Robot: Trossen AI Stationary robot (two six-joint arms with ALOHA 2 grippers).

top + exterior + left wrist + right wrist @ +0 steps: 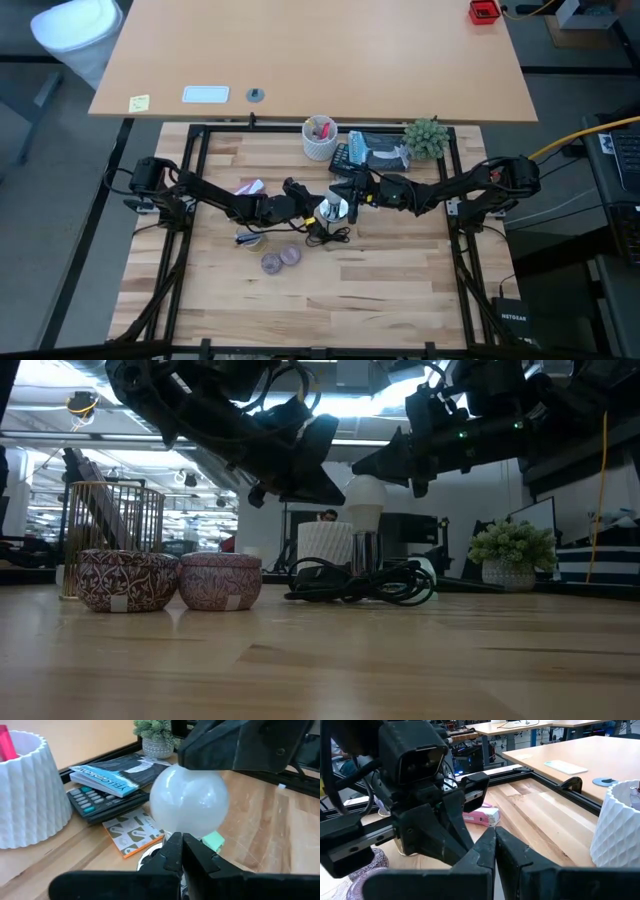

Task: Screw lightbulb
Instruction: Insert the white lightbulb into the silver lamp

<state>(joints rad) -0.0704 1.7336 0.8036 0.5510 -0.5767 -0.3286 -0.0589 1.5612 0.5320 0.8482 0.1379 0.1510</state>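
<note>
Lightbulb (364,494) upright in its socket (364,553) at mid-table, just in front of the white ribbed pen cup (321,139). Left gripper (312,209) beside the bulb on the far side from the right gripper (352,190), both fingers pressed together, holding nothing. Black cord (360,582) coiled just in front of the socket base.

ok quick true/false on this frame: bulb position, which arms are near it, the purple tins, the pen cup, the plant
1. The lightbulb stands upright, globe up, metal base down. True.
2. Both arms meet at the bulb: left gripper and right gripper flank it. True.
3. The two purple tins are stacked on each other. False: they sit side by side on the table.
4. The white cup of pens lies tipped over. False: it stands upright.
5. The small plant sits at the table's front edge. False: it is at the back, right side.
</note>
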